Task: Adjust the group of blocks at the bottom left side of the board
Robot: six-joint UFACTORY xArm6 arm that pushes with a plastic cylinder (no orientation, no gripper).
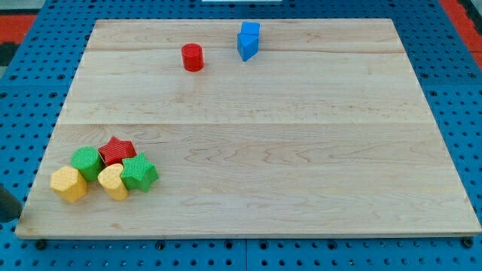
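A tight group of blocks lies at the board's bottom left. It holds a red star (117, 150), a green round block (87, 162), a green star (139, 173), a yellow hexagon-like block (68, 184) and a yellow heart-like block (113, 181). They touch one another. My tip does not clearly show. A dark shape (7, 203) sits at the view's left edge, just left of the board's bottom left corner and left of the yellow hexagon; I cannot tell if it is my rod.
A red cylinder (193, 57) stands near the view's top, left of centre. A blue cube (251, 31) and a blue wedge-like block (245, 47) touch each other to its right. The wooden board (301, 150) lies on a blue perforated base.
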